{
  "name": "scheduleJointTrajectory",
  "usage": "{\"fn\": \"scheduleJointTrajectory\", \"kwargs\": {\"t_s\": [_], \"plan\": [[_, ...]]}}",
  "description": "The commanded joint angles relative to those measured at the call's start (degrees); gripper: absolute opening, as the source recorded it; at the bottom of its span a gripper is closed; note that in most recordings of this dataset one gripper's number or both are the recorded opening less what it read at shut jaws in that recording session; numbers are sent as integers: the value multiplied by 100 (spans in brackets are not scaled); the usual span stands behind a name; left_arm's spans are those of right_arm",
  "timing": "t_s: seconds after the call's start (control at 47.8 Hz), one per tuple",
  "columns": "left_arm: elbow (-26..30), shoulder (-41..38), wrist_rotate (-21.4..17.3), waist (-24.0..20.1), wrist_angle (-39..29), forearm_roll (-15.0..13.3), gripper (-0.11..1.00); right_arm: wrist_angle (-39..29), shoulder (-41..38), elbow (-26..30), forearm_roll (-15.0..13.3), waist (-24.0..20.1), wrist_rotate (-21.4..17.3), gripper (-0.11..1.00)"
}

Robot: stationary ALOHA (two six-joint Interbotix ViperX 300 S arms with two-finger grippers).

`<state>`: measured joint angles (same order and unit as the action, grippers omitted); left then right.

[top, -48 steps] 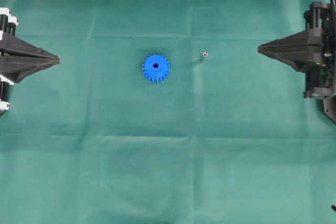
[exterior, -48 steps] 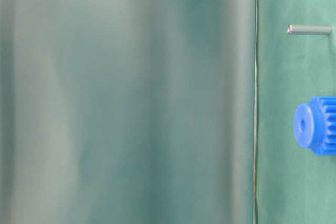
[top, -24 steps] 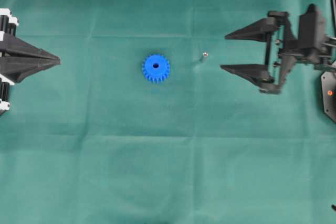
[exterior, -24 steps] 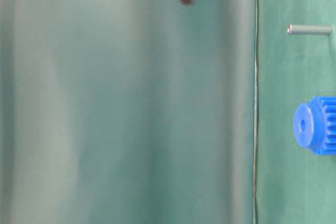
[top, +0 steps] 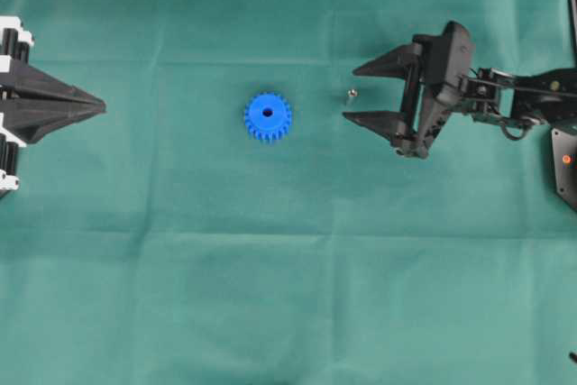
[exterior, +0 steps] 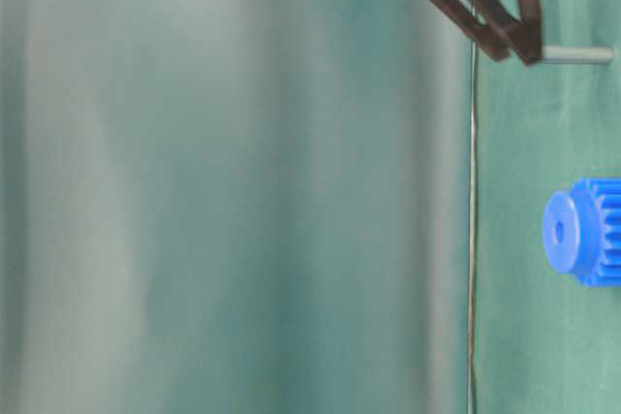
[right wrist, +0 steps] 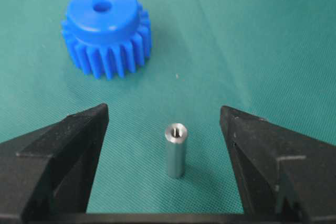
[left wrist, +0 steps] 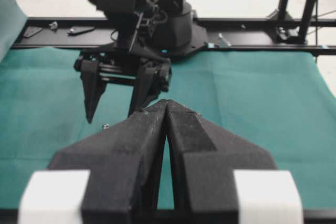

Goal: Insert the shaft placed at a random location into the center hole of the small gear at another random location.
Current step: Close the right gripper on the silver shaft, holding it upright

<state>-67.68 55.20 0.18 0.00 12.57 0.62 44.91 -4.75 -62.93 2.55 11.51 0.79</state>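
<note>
The small gear (top: 267, 116), bright blue and toothed, lies flat on the green cloth with its center hole (top: 267, 113) facing up. The shaft (top: 352, 94), a short silvery pin, stands upright on the cloth to the gear's right. My right gripper (top: 350, 95) is open, its two black fingers on either side of the shaft without touching it; in the right wrist view the shaft (right wrist: 175, 149) stands in the gap, the gear (right wrist: 105, 30) beyond it. My left gripper (top: 101, 107) stays shut and empty at the left edge, far from both.
Green cloth (top: 288, 295) covers the whole table. A black frame rail (left wrist: 252, 24) runs along the far table edge behind the right arm's base (left wrist: 168, 19). A black block with a red light (top: 565, 164) sits at the right edge.
My right gripper has opened wide and travelled left from the right edge until its fingers straddle the shaft. The left gripper, gear and shaft have not moved.
</note>
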Motion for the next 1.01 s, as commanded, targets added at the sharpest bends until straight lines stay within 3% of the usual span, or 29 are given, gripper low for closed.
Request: {"fn": "scheduleJointTrajectory", "kwargs": {"t_s": [0.0, 0.251, 0.356, 0.419, 0.565, 0.628, 0.984], "plan": [[132, -53, 0, -9, 35, 18, 0, 123, -53, 141, 35, 44, 35, 86], [123, -53, 0, -9, -18, 18, 0, 132, -88, 79, 44, 88, 35, 85], [123, -53, 0, -9, -26, 18, 0, 97, -88, 79, 44, 88, 35, 78], [123, -53, 0, 0, -26, 18, 0, 44, -88, 70, 18, 88, 35, 69], [132, -53, 0, 0, -26, 18, 0, -132, -88, 79, -26, 79, 44, 27], [123, -53, 0, -9, -26, 18, 0, -158, -79, 88, -53, 79, 44, 14], [132, -26, 18, -9, -44, 18, 0, -202, -18, 149, -53, 79, 44, 13]]}}
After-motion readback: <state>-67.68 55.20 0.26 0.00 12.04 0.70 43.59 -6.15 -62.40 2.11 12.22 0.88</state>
